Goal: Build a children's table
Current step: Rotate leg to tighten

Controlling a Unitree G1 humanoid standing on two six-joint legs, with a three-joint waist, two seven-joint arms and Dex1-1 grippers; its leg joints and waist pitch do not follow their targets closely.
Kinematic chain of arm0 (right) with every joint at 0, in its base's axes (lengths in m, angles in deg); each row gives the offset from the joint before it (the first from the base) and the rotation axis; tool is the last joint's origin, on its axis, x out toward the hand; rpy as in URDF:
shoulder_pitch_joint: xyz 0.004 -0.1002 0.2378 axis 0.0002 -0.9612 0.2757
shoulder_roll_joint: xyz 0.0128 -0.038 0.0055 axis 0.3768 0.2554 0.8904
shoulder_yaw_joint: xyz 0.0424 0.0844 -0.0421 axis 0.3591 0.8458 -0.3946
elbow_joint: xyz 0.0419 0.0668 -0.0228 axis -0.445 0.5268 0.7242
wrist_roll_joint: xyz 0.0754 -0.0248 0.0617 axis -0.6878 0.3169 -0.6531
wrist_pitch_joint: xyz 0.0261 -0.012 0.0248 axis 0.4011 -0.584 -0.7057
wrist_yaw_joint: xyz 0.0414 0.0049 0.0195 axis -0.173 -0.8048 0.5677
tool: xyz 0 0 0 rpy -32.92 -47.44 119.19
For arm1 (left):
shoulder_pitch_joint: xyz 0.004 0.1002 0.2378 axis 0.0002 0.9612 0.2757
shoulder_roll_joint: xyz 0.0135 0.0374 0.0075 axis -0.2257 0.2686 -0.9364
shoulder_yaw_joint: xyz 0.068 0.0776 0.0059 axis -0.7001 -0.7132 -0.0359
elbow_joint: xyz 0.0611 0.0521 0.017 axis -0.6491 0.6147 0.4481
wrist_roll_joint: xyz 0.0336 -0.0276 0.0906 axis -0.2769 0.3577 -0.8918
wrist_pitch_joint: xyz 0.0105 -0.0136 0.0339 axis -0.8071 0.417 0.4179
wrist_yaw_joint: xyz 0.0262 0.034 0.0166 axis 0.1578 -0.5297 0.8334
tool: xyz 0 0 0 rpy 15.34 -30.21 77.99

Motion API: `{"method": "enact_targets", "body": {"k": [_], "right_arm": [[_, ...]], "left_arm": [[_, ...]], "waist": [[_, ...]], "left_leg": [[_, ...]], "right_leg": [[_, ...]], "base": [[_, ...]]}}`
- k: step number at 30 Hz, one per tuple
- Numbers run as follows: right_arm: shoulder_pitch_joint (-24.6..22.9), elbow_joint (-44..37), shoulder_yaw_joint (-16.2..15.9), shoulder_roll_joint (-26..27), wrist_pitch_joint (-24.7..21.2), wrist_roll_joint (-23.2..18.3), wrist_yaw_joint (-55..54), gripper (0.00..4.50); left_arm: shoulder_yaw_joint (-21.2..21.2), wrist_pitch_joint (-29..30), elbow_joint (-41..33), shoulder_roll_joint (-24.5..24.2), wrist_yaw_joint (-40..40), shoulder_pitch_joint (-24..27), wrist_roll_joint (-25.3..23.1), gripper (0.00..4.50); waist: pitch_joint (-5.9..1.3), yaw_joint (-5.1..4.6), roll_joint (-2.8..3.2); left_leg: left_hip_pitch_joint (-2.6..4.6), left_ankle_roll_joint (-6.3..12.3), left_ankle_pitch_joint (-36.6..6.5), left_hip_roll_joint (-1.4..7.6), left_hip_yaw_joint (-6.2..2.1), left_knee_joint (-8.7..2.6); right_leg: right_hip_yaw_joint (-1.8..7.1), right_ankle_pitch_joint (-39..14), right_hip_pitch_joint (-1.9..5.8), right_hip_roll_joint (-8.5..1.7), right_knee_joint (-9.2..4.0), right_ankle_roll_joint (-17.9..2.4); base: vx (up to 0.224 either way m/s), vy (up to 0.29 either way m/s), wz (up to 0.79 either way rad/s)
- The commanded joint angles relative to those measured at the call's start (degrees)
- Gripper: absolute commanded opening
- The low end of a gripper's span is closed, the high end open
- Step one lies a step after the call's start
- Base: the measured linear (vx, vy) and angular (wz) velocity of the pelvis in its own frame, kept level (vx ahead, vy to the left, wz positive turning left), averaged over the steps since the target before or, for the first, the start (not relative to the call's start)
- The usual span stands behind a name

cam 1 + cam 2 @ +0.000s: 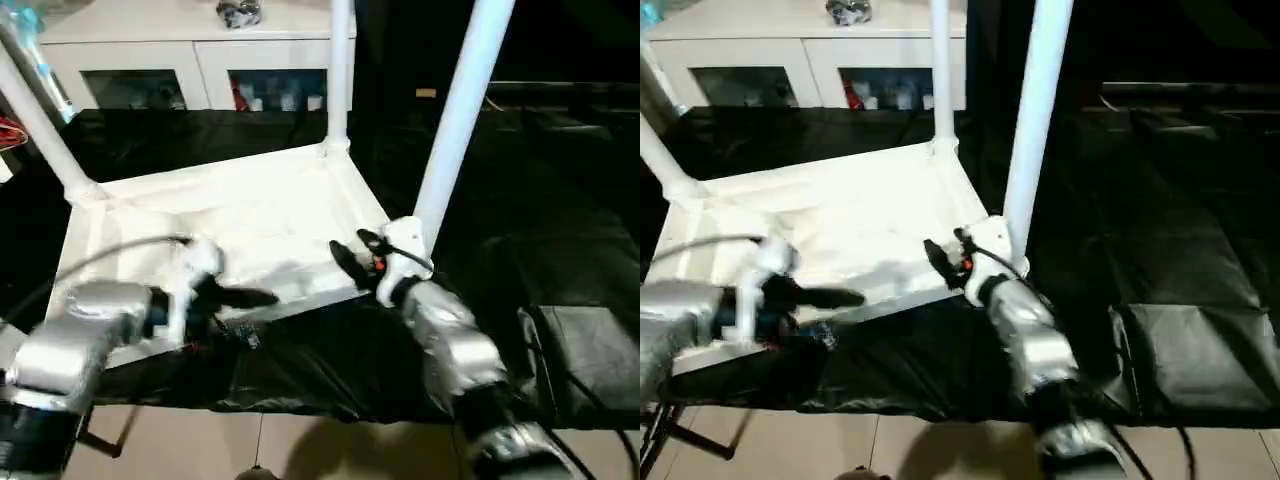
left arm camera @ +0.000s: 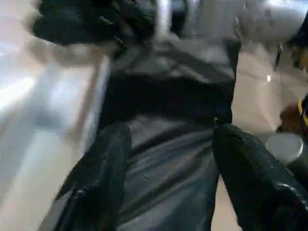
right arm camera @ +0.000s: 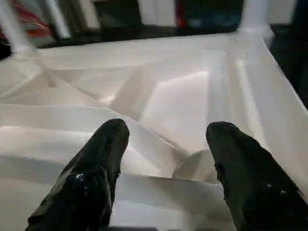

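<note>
Left arm: silver forearm came in low at the near left, and the left gripper (image 1: 245,298) pointed sideways over the near edge of the tabletop.
Left gripper fingers: the 2 black fingers (image 2: 98,178) were spread apart with nothing between them; black cloth showed in the gap.
Right arm: silver forearm reached in from the near right toward the near right corner of the tabletop.
Right gripper (image 1: 352,255): its 2 black fingers (image 3: 91,178) were spread apart, holding nothing, and pointed over the ribbed inside of the tabletop.
Tabletop (image 1: 250,215): white plastic, upside down on the black cloth, ribbed side up, in the middle of the work area.
Legs standing: 3 white legs stood up from corner sockets.
Near right leg (image 1: 458,120): it rose from the corner just beside the right gripper and leaned a little to the right.
Far right leg (image 1: 339,70): it stood straight up from the far right corner.
Far left leg (image 1: 40,125): it slanted up and to the left from the far left corner.
Near left corner: hidden behind the left arm, so its socket could not be seen.
Black cloth (image 1: 560,200): it covered the work surface under and around the tabletop.
Cabinet (image 1: 190,50): white, with glass doors, behind the cloth at the far side.
Floor (image 1: 300,445): pale, at the near edge below the cloth.
</note>
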Motion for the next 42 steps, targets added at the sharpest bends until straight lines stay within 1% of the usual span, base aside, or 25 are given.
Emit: {"method": "enact_targets", "body": {"k": [1, 3, 4, 5, 7, 8, 11, 13, 17, 18, 19, 21, 22, 25, 27, 28, 30, 31, 32, 34, 35, 37, 38, 41, 42], "right_arm": [[2.56, 3.99, 2.26, 0.96, 0.83, 0.61, -4.15, 3.0], [3.16, 5.01, 2.83, 1.15, 1.04, 0.52, -5.14, 3.0], [3.73, 6.07, 3.25, 1.31, 1.44, 0.59, -5.94, 3.0], [3.73, 6.07, 3.25, 1.31, 1.44, 0.59, -5.94, 3.0], [5.13, 9.18, 4.83, 1.18, 2.55, 0.44, -8.76, 3.0], [6.03, 11.36, 6.2, 0.75, 3.36, 0.29, -11.11, 3.0], [7.28, 14.59, 7.95, -0.55, 5.18, 0.38, -14.03, 3.0], [7.64, 15.59, 8.58, -1.41, 5.95, 0.62, -14.98, 3.0], [7.87, 16.27, 9.81, -3.22, 6.31, 0.34, -15.58, 3.0], [8.15, 17.12, 10.54, -4.5, 6.82, 0.31, -15.9, 3.0], [8.15, 17.12, 10.54, -4.5, 6.82, 0.31, -15.9, 3.0], [9.18, 19.92, 12.14, -7.85, 8.52, 0.31, -16.55, 3.0], [9.18, 19.92, 12.14, -7.85, 8.52, 0.31, -16.55, 3.0], [9.65, 21.73, 14.39, -12.87, 9.64, -0.01, -17.55, 3.0], [9.62, 22.18, 14.77, -14.65, 10.11, 0.13, -17.83, 3.0], [9.6, 22.19, 14.79, -14.76, 10.13, 0.14, -17.83, 3.0], [9.23, 22.19, 15.19, -16.26, 10.27, 0.18, -17.73, 3.0], [9.21, 22.19, 15.2, -16.29, 10.29, 0.18, -17.7, 3.0], [8.37, 21.67, 15.13, -17.06, 10.73, 0.37, -16.56, 3.0], [8.19, 21.58, 14.99, -17.09, 10.84, 0.47, -16.34, 3.0], [7.37, 20.68, 14.45, -17.0, 10.99, 0.89, -15.62, 3.0], [4.85, 17.44, 13.13, -16.64, 10.79, 1.48, -13.55, 3.0], [3.49, 15.51, 12.68, -16.37, 10.59, 1.24, -12.25, 3.0], [0.6, 10.75, 12.12, -15.57, 9.49, -0.21, -9.27, 3.0], [0.6, 10.75, 12.12, -15.57, 9.49, -0.21, -9.27, 3.0]], "left_arm": [[-2.54, 0.26, -0.83, -0.41, 2.22, 0.75, -3.09, 3.46], [-3.57, 0.01, -0.65, -0.5, 3.07, 0.93, -4.4, 3.69], [-4.32, 0.15, -0.84, -0.73, 3.76, 1.1, -5.1, 3.74], [-4.32, 0.15, -0.84, -0.73, 3.76, 1.1, -5.1, 3.74], [-5.9, -0.1, -0.33, -1.14, 5.6, 1.28, -7.17, 3.8], [-6.58, -1.03, 0.61, -1.12, 7.27, 1.19, -8.85, 4.05], [-7.06, -3.29, 2.58, -0.93, 9.89, 0.63, -11.44, 4.34], [-6.82, -4.39, 3.68, -0.54, 11.25, 0.02, -12.15, 4.44], [-5.91, -5.98, 5.38, 0.46, 13.85, -1.31, -12.96, 4.44], [-5.67, -7.03, 6.29, 0.96, 15.09, -2.06, -13.37, 4.44], [-5.67, -7.03, 6.29, 0.96, 15.09, -2.06, -13.37, 4.44], [-5.42, -9.53, 8.58, 2.32, 17.83, -3.64, -14.24, 4.44], [-5.42, -9.53, 8.58, 2.32, 17.83, -3.64, -14.24, 4.44], [-4.75, -12.4, 10.47, 4.38, 20.76, -4.8, -14.64, 4.44], [-4.3, -13.36, 10.97, 5.38, 22.04, -5.04, -14.48, 4.44], [-4.25, -13.44, 10.98, 5.47, 22.13, -5.02, -14.44, 4.44], [-3.38, -14.33, 10.78, 6.8, 23.35, -4.6, -13.59, 4.44], [-3.34, -14.39, 10.74, 6.85, 23.36, -4.55, -13.52, 4.44], [-1.9, -15.58, 8.76, 8.69, 23.87, -2.36, -10.99, 4.44], [-1.67, -15.58, 8.34, 9.0, 24.1, -1.87, -10.53, 4.44], [-1.43, -16.33, 7.28, 9.43, 24.25, -0.51, -9.82, 4.44], [-0.66, -18.43, 5.36, 10.98, 25.93, 2.7, -8.96, 4.44], [-0.3, -19.66, 4.71, 11.95, 26.91, 4.32, -8.75, 4.44], [0.3, -21.45, 3.78, 13.3, 28.26, 7.05, -8.55, 4.44], [0.3, -21.45, 3.78, 13.3, 28.26, 7.05, -8.55, 4.44]], "waist": [[-3.19, -0.54, 0.46], [-3.24, -0.73, 0.42], [-3.34, -0.73, 0.47], [-3.36, -0.73, 0.5], [-3.4, -0.69, 0.45], [-3.34, -0.81, 0.61], [-3.26, -0.55, 0.85], [-3.26, -0.4, 0.79], [-3.29, -0.2, 0.64], [-3.31, -0.25, 0.84], [-3.28, -0.24, 0.76], [-3.38, -0.07, 1.03], [-3.5, 0.07, 0.92], [-3.71, 0.23, 0.9], [-4.02, 0.52, 0.81], [-3.98, 0.48, 0.72], [-4.03, 0.63, 0.62], [-4.01, 0.66, 0.65], [-3.95, 0.44, 0.53], [-3.88, 0.16, 0.43], [-3.76, -0.12, 0.2], [-3.5, -0.4, 0.15], [-3.47, -0.49, 0.18], [-3.19, -0.81, 0.42], [-3.14, -0.95, 0.37]], "left_leg": [[0.29, -1.23, -14.02, 1.53, -0.53, -4.25], [0.24, -1.02, -13.07, 1.41, -0.45, -4.12], [0.26, -0.64, -11.87, 1.35, -0.37, -3.91], [0.27, -0.58, -11.72, 1.31, -0.36, -3.89], [0.27, -0.45, -11.58, 1.33, -0.31, -3.83], [0.34, -0.64, -12.21, 1.31, -0.35, -3.91], [0.72, -1.26, -14.4, 1.28, -0.26, -3.85], [0.63, -1.47, -15.19, 1.29, -0.31, -3.88], [0.89, -1.36, -16.14, 1.28, -0.22, -3.77], [0.55, -1.27, -15.65, 1.24, -0.37, -3.81], [0.59, -1.21, -15.83, 1.21, -0.33, -3.8], [0.88, -1.43, -16.48, 1.24, -0.27, -3.56], [0.91, -1.39, -15.91, 1.27, -0.24, -3.45], [0.4, -0.79, -13.34, 1.13, -0.29, -3.09], [0.3, -0.27, -11.05, 1.09, -0.22, -2.66], [-0.02, -0.02, -10.3, 1.0, -0.24, -2.58], [-0.28, 0.66, -9.1, 0.92, -0.2, -2.33], [-0.33, 0.79, -9.1, 0.91, -0.22, -2.33], [-0.64, 1.0, -9.32, 0.89, -0.27, -2.32], [-0.55, 1.45, -10.4, 0.95, -0.2, -2.37], [-0.7, 1.78, -10.97, 0.92, -0.17, -2.43], [-0.85, 2.13, -12.17, 1.14, -0.16, -2.54], [-0.71, 2.3, -12.93, 1.08, -0.08, -2.58], [-0.51, 2.42, -15.18, 1.19, -0.13, -2.8], [-0.48, 2.19, -16.16, 1.38, -0.28, -3.0]], "right_leg": [[3.18, -11.94, 3.02, -3.1, -3.3, -9.83], [3.16, -10.57, 3.13, -2.96, -3.2, -9.82], [3.13, -8.91, 3.14, -2.9, -3.07, -9.96], [3.1, -8.57, 3.16, -2.84, -3.01, -10.09], [3.07, -8.28, 3.16, -2.84, -2.98, -10.29], [3.06, -9.15, 3.12, -2.83, -3.06, -10.26], [3.08, -12.07, 2.82, -2.88, -3.46, -9.55], [3.09, -11.89, 2.92, -2.84, -3.34, -9.68], [3.12, -12.76, 2.82, -2.86, -3.52, -9.45], [3.08, -12.53, 3.06, -2.87, -3.33, -9.43], [3.02, -12.92, 2.98, -2.79, -3.49, -9.31], [3.0, -12.78, 2.76, -2.78, -3.53, -9.62], [3.01, -11.81, 2.86, -2.75, -3.39, -9.85], [2.87, -8.67, 3.21, -2.68, -2.95, -10.34], [2.85, -5.34, 3.24, -2.6, -2.59, -10.8], [2.78, -4.61, 3.39, -2.56, -2.44, -11.0], [2.64, -3.84, 3.54, -2.59, -2.38, -11.13], [2.6, -4.13, 3.57, -2.64, -2.39, -11.14], [2.51, -4.76, 3.76, -2.84, -2.38, -11.21], [2.44, -6.82, 3.61, -2.85, -2.71, -11.26], [2.41, -8.41, 3.69, -2.85, -2.91, -11.02], [2.38, -11.1, 3.67, -2.99, -3.32, -10.24], [2.33, -13.86, 3.44, -2.95, -3.67, -9.53], [2.37, -17.72, 3.12, -2.68, -4.18, -8.01], [2.41, -18.97, 3.01, -2.76, -4.27, -7.64]], "base": [[0.0, 0.0, 0.0], [0.0, 0.0, 0.0], [0.0, 0.0, 0.0], [0.0, 0.0, 0.0], [0.0, 0.0, 0.0], [0.0, 0.0, 0.0], [0.0, 0.0, 0.0], [0.0, 0.0, 0.0], [0.0, 0.0, 0.0], [0.0, 0.0, 0.0], [0.0, 0.0, 0.0], [0.0, 0.0, 0.0], [0.0, 0.0, 0.0], [0.0, 0.0, 0.0], [0.0, 0.0, 0.0], [0.0, 0.0, 0.0], [0.0, 0.0, 0.0], [0.0, 0.0, 0.0], [0.0, 0.0, 0.0], [0.0, 0.0, 0.0], [0.0, 0.0, 0.0], [0.0, 0.0, 0.0], [0.0, 0.0, 0.0], [0.0, 0.0, 0.0], [0.0, 0.0, 0.0]]}}
